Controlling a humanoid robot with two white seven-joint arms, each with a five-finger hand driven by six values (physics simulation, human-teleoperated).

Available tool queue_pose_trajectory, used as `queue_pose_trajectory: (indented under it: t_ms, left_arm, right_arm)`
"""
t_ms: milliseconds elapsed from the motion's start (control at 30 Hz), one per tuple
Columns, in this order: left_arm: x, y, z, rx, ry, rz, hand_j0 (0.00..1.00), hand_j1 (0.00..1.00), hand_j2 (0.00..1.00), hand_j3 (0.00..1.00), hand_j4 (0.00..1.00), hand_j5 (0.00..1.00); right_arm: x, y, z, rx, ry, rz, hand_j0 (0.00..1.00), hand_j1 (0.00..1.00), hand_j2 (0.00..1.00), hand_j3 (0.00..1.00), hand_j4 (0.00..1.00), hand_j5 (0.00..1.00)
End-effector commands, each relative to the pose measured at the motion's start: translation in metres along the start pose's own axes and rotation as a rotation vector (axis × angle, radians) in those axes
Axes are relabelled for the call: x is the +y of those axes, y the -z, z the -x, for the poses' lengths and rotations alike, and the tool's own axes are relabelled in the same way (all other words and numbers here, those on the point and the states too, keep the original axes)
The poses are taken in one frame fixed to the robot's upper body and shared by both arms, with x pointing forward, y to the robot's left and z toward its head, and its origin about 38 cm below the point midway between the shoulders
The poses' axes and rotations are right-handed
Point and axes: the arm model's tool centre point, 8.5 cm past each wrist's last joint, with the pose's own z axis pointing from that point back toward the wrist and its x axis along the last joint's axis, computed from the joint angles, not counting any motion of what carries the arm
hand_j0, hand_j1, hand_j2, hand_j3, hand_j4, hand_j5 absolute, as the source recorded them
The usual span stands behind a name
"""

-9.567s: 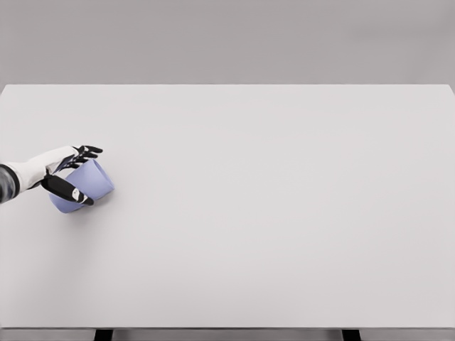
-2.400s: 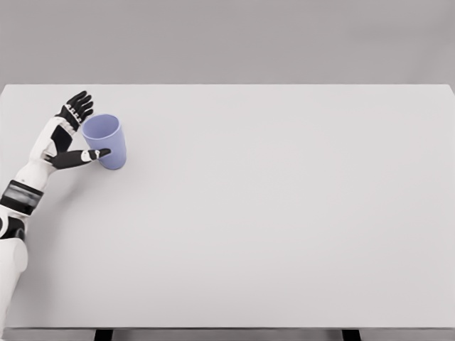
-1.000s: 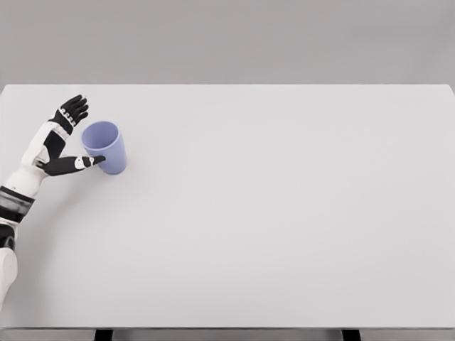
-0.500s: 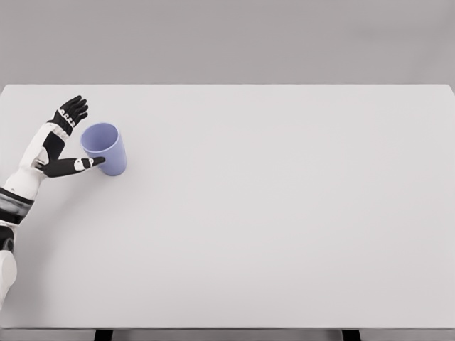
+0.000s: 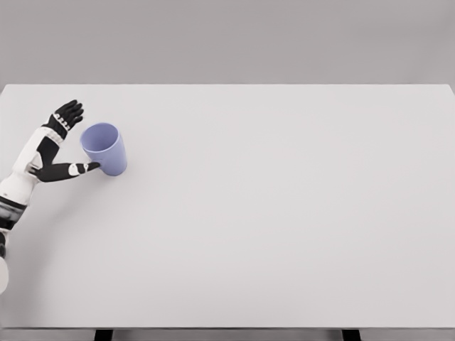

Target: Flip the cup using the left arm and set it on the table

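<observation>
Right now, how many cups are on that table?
1. The blue cup stands upright, mouth up, near the table's far left, beside the open left hand.

No readable text, label, brand, number or sign anywhere before me, cup point(image 5: 104, 148) and counter point(image 5: 284, 213) included.

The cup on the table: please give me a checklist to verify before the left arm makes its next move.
1. Cup upright, opening up: ok.
2. Cup resting on the table, away from the edges: ok.
3. Left robot hand open, fingers spread: ok.
4. Thumb tip clear of the cup wall: cannot tell, it looks touching or very close.
5. Retreat path toward the lower left free: ok.
6. Right arm out of the way: ok, not in view.
</observation>
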Motion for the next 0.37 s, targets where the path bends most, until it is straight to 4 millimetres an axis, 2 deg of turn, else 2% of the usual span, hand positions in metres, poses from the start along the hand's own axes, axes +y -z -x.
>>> queue_pose_trajectory:
  t_ms: [0,133,233,333]
  left_arm:
    - [0.014,0.002,-0.017,-0.02,0.054,0.022,1.0,1.0,1.0,1.0,1.0,1.0]
    - [0.034,0.001,-0.048,-0.034,0.181,0.099,1.0,1.0,1.0,1.0,1.0,1.0]
    - [0.026,0.014,-0.07,-0.06,0.295,0.184,1.0,1.0,1.0,1.0,1.0,1.0]
    - [0.019,0.018,-0.075,-0.051,0.362,0.233,1.0,1.0,1.0,1.0,1.0,1.0]
  right_arm:
    - [0.0,0.0,0.0,0.0,0.0,0.0,1.0,1.0,1.0,1.0,1.0,1.0]
    - [0.0,0.0,0.0,0.0,0.0,0.0,1.0,1.0,1.0,1.0,1.0,1.0]
    - [0.0,0.0,0.0,0.0,0.0,0.0,1.0,1.0,1.0,1.0,1.0,1.0]
    - [0.0,0.0,0.0,0.0,0.0,0.0,1.0,1.0,1.0,1.0,1.0,1.0]
